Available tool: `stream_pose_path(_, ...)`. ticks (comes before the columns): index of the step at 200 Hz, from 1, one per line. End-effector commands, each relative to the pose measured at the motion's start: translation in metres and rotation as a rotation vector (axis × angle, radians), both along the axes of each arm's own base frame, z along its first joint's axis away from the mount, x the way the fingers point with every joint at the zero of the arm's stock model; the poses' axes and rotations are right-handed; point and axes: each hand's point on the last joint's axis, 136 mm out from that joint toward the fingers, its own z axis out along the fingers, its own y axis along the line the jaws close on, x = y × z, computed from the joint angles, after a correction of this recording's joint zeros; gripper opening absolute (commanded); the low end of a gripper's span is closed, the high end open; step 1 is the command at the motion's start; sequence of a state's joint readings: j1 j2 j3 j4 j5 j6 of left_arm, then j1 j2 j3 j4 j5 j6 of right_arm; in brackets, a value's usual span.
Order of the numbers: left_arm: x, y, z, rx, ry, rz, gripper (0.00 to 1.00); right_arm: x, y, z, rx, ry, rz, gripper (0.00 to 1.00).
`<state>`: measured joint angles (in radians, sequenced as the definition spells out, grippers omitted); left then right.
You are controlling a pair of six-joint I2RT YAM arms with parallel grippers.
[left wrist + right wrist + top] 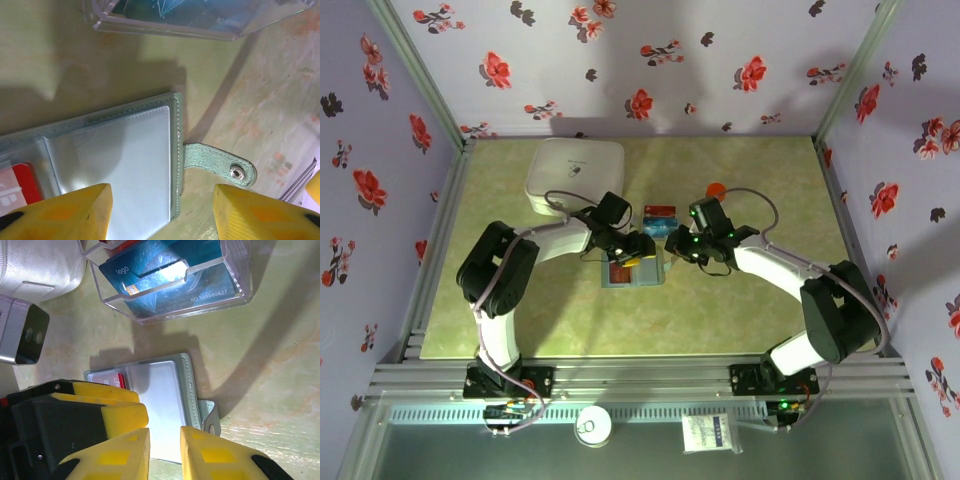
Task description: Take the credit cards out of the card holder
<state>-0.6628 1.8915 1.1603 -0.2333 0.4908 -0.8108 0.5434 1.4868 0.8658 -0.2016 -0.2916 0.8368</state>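
L end effector (160, 200) partly open, empty; card holder (135, 150) lying flat, directly beneath

1. The card holder (632, 272) lies open at the middle of the table (770, 320).
2. A card (20, 182) sits in one pocket (partly tucked in).
3. The tray (235, 287) stands just behind the holder, with red and blue cards in it.
4. The box (575, 175) sits behind and left of the tray.
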Motion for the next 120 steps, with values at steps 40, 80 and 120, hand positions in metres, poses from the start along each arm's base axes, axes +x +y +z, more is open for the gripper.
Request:
stream_pose_path(40, 0.009, 0.036, 0.03, 0.024, -0.089, 0.038, 0.54, -0.006, 0.045, -0.002, -0.004, 0.023, 0.128, 0.22)
stream_pose_path(80, 0.004, 0.069, 0.023, 0.054, -0.074, 0.071, 0.44, -0.011, 0.086, -0.01, -0.003, 0.048, 0.209, 0.2)
stream_pose_path(120, -0.005, 0.096, 0.001, 0.088, -0.039, 0.1, 0.29, -0.01, 0.107, -0.028, 0.009, 0.096, 0.249, 0.25)
